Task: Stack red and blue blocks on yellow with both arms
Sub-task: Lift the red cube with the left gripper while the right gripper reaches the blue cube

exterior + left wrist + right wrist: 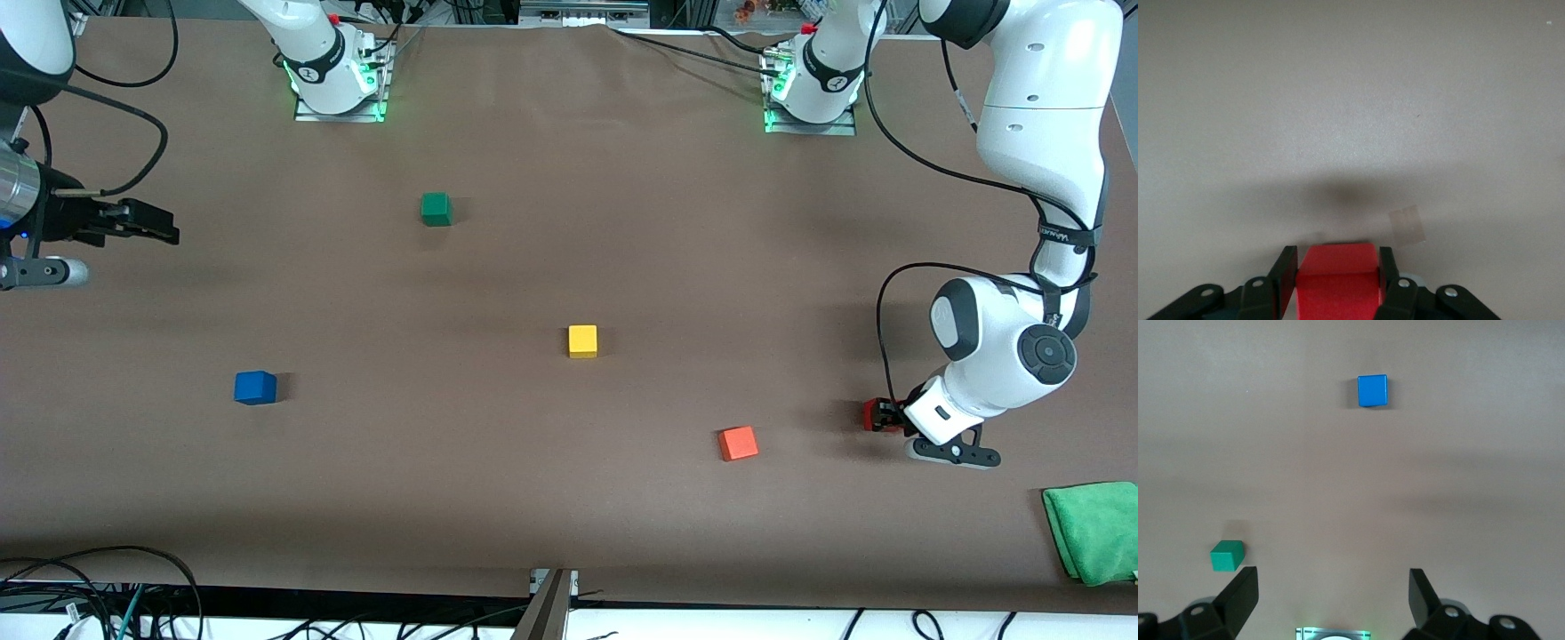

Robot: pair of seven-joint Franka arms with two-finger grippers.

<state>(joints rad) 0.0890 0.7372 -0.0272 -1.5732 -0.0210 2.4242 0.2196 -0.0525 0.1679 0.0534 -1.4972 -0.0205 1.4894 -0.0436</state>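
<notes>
- The brown table (pixel 569 498) was seen to carry five small cubes, spread well apart, with a green cloth (pixel 1092 530) lying at the left arm's end, near the edge closest to the front camera.
- The left gripper (pixel 882 416) was down at the table at the left arm's end, its jaws closed onto the red block (pixel 872 414); in the left wrist view the red block (pixel 1338 280) was gripped between both fingers (pixel 1285 280).
- The right gripper (pixel 147 224) was held aloft, waiting over the right arm's end of the table, with its fingers (pixel 1238 597) spread wide and nothing between them.
- The yellow cube (pixel 583 340) stood bare near the table's middle; the blue block (pixel 255 388) rested toward the right arm's end, untouched.
- An orange-red cube (pixel 738 443) and a green cube (pixel 436 209) were left aside.
- The step in hand was judged to be the pickup of the red block; a lift and a carry over the yellow cube would be called for next.
</notes>
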